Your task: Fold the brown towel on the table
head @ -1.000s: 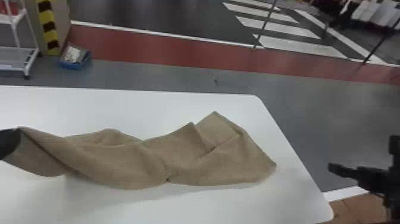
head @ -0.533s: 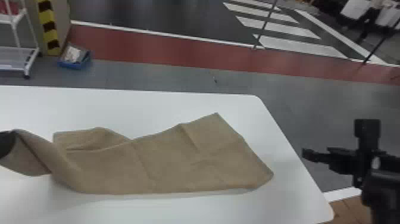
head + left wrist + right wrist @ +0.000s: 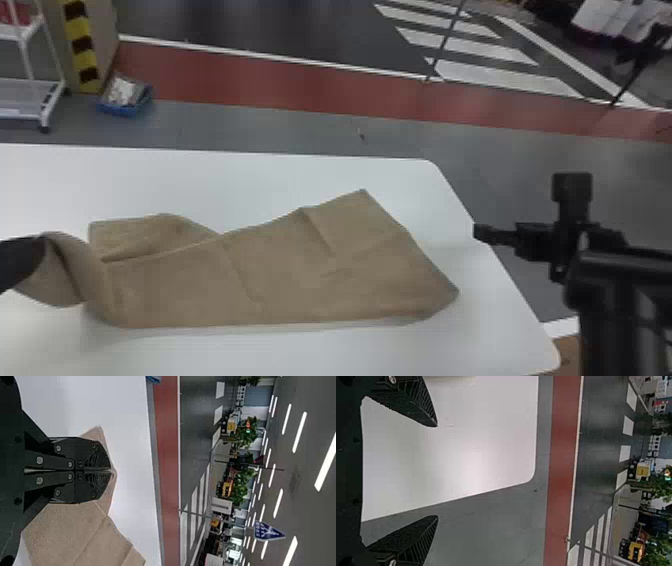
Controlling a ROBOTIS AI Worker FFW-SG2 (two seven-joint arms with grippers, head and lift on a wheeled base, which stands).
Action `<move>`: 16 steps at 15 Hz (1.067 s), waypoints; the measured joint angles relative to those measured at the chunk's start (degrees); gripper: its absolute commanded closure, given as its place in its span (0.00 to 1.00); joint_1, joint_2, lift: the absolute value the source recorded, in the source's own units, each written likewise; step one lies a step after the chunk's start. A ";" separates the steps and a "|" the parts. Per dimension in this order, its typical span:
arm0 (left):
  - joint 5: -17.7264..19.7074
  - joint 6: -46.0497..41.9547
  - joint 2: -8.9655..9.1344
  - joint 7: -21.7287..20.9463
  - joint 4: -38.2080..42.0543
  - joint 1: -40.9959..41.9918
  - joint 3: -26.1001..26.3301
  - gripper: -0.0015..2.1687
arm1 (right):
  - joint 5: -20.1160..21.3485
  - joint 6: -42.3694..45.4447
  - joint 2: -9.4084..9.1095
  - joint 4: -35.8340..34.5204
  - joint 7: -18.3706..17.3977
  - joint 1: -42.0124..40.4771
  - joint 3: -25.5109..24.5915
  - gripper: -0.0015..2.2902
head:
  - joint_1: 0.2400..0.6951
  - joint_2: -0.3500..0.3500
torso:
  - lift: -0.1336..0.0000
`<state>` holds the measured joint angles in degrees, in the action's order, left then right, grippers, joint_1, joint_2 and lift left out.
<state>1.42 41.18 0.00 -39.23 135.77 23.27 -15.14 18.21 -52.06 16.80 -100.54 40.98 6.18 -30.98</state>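
Brown towel (image 3: 275,275) on the table (image 3: 300,172), stretched out lengthwise, and straight over to its left end: pinched in the left gripper (image 3: 111,470), between fingers pressed together, and lifted up with a twist in it. Just right of that, a loose flap toward the far edge, out of line with the main layer. Looks like straightening work, well short of a neat fold. Along the middle now: mostly flat, with a few shallow creases. On to the right end: slanting, with corners toward the far edge and the right edge. Farther right, out by the table's right edge, the right gripper (image 3: 436,471), spread wide, empty, apart from the towel. Next call: ease the left end down, take out that twist, square up the flap, then bring one end over the other. Careful with the release: too early, probably a bunched end.
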 measured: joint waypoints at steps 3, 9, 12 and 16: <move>-1.34 -0.08 0.00 -0.65 -0.95 0.01 1.12 0.99 | 0.41 -1.71 0.07 4.46 -0.76 8.81 5.02 0.03 | 1.00 0.02 | 0.07; -1.60 -0.11 0.00 -1.78 -1.70 0.27 1.53 0.99 | 2.75 -1.51 -0.92 21.60 -5.10 22.32 16.85 0.04 | 1.00 0.13 | 0.07; -1.61 -0.26 0.00 -2.04 -1.88 0.58 1.74 0.99 | 2.87 2.95 -2.35 32.92 -6.15 27.79 19.66 0.06 | 1.00 0.17 | 0.07; -1.74 -0.40 0.00 -2.12 -2.15 0.64 2.32 0.99 | 2.90 4.91 -3.66 38.86 -7.24 29.72 23.24 0.10 | 1.00 0.22 | 0.07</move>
<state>-0.32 40.78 0.00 -41.35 133.61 23.91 -12.82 21.11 -47.16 13.15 -61.67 33.74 35.91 -7.74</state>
